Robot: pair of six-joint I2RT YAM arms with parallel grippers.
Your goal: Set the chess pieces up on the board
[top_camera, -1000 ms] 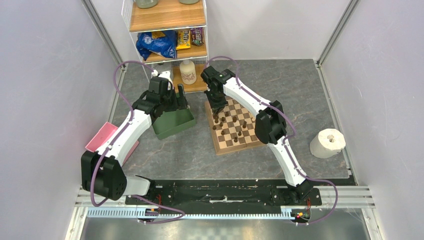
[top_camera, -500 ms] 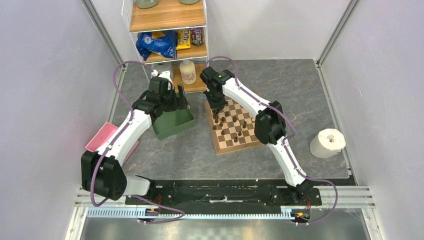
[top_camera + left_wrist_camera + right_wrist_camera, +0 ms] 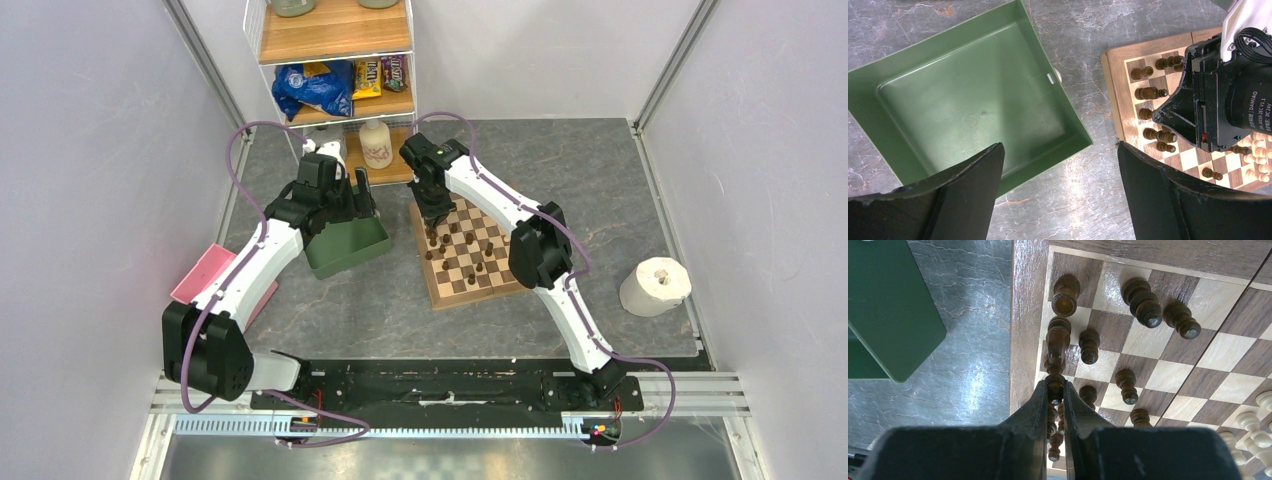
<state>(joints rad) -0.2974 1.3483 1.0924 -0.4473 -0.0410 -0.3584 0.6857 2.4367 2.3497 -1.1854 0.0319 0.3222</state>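
**Pinching a dark piece at the board's edge**

On my right-wrist view the right gripper [image 3: 1055,394] has its jaws drawn almost together. A single dark piece [image 3: 1055,385] is clamped between the tips, low in the middle of the frame. That piece sits over the outermost row of squares on the board [image 3: 1024,315], just beside the plain wood border running down the left-centre of the picture. I cannot tell whether its base touches the square or hangs just above it. More dark pieces [image 3: 1065,294] stand on the squares above and to the right of the jaws, one of them close ahead of the tips, and a few show underneath the fingers. A cluster of cream pieces [image 3: 1250,422] sits at the lower right corner of that view.

From overhead, I see the right gripper [image 3: 433,232] pointing down onto the left edge of the board [image 3: 470,292]. The board lies slightly turned near the middle of the table [image 3: 600,200].

My left gripper [image 3: 1060,200] has its jaws spread wide and holds nothing. Its two black fingers [image 3: 963,195] frame the bottom of the left-wrist view. The green tray [image 3: 973,110] fills the upper left of that frame, and the board [image 3: 1111,85] lies at the right, apart from the tray. Overhead, the left gripper [image 3: 358,197] hangs over the tray [image 3: 345,250], left of the board. A roll of paper [image 3: 655,287] stands at the right, well apart from the board.
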